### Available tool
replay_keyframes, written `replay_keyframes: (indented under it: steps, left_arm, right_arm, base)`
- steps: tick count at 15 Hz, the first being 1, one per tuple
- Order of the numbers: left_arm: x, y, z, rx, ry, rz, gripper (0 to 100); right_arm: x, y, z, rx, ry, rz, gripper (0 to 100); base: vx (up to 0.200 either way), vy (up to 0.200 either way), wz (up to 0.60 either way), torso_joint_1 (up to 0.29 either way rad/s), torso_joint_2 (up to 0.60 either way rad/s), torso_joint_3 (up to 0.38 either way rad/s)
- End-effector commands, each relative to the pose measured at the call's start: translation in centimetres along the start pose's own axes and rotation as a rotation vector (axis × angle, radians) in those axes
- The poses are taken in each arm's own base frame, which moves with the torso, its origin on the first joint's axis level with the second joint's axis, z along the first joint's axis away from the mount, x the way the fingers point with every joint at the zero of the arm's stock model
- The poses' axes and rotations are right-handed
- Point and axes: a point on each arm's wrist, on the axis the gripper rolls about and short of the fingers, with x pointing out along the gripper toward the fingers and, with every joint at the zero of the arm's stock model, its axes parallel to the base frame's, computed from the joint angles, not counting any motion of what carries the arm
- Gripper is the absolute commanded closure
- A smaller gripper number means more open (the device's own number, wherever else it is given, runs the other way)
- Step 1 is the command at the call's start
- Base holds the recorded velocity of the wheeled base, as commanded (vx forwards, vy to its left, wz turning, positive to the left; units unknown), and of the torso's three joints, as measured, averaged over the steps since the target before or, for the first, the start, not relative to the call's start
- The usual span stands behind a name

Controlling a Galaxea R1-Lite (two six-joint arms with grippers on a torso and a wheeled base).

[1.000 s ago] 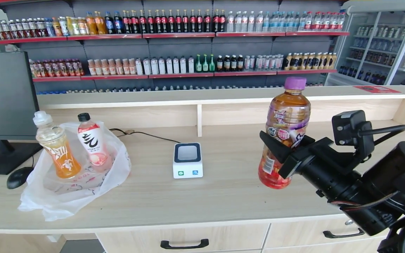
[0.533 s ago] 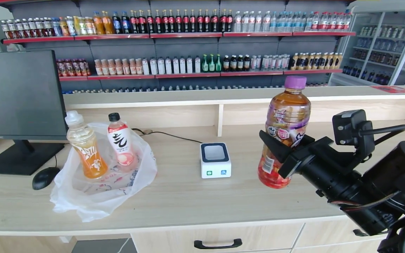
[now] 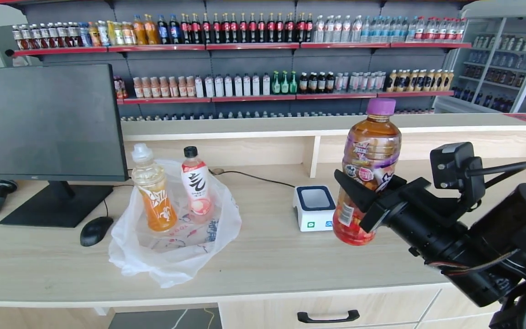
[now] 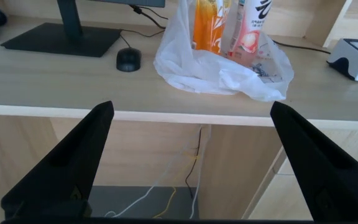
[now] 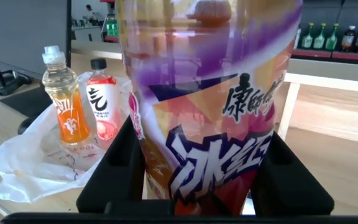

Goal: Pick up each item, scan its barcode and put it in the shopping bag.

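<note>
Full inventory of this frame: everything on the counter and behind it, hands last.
purple-capped bottle: 1, amber drink, upright in the right hand, beside the scanner box
orange bottle: 1, orange, clear cap, standing in the shopping bag
pink bottle: 1, pink, black cap, in the bag beside the orange one
shopping bag: 1, translucent white, on the counter
scanner box: 1, white, dark top, mid counter
monitor: 1, black, counter's left
mouse: 1, black, between monitor stand and bag
counter: 1, light wood
drink shelves: red-edged rows, back wall
left hand: open, low before the counter edge
right hand: shut on the bottle
</note>
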Motion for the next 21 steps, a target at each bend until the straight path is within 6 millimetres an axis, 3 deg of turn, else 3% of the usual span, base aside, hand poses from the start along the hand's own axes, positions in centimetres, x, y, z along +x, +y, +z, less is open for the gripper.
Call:
replay_keyframes:
  steps: [1,5,14,16,17,18,19,21]
  left_arm:
    - [0.0,0.0,0.0,-0.001,0.0,0.002,0]
    - [0.0,0.0,0.0,0.0,0.0,0.002,0]
    - [0.0,0.0,0.0,0.0,0.0,0.002,0]
    - [0.0,0.0,0.0,0.0,0.0,0.0,0]
    - [0.0,0.0,0.0,0.0,0.001,0.0,0]
    - [0.0,0.0,0.0,0.0,0.0,0.0,0]
    - [0.0,0.0,0.0,0.0,0.0,0.002,0]
    - [0.0,0.0,0.0,0.0,0.0,0.002,0]
  right_arm:
    - [0.0,0.0,0.0,-0.001,-0.002,-0.003,100]
    - [-0.3,-0.1,0.4,0.0,-0.01,-0.004,100]
    - [0.3,0.1,1.6,-0.053,-0.071,-0.001,100]
    - [2.5,-0.1,3.3,-0.19,-0.175,0.047,100]
    - [2.9,-1.3,3.4,-0.282,-0.189,0.051,100]
    - [3.7,-3.7,3.4,-0.49,-0.222,0.119,100]
    - [4.0,-5.4,3.2,-0.625,-0.238,0.159,100]
    - [4.3,-6.1,1.4,-0.802,-0.233,0.258,100]
  base:
    - [0.0,0.0,0.0,0.0,0.0,0.0]
    - [0.15,0.0,0.0,0.007,0.0,0.004]
    - [0.0,0.0,0.0,0.0,0.0,0.0]
    - [0.0,0.0,0.0,0.0,0.0,0.0]
    - [0.0,0.0,0.0,0.0,0.0,0.0]
    - [0.0,0.0,0.0,0.0,0.0,0.0]
    - [0.0,0.0,0.0,0.0,0.0,0.0]
    - [0.0,0.0,0.0,0.0,0.0,0.0]
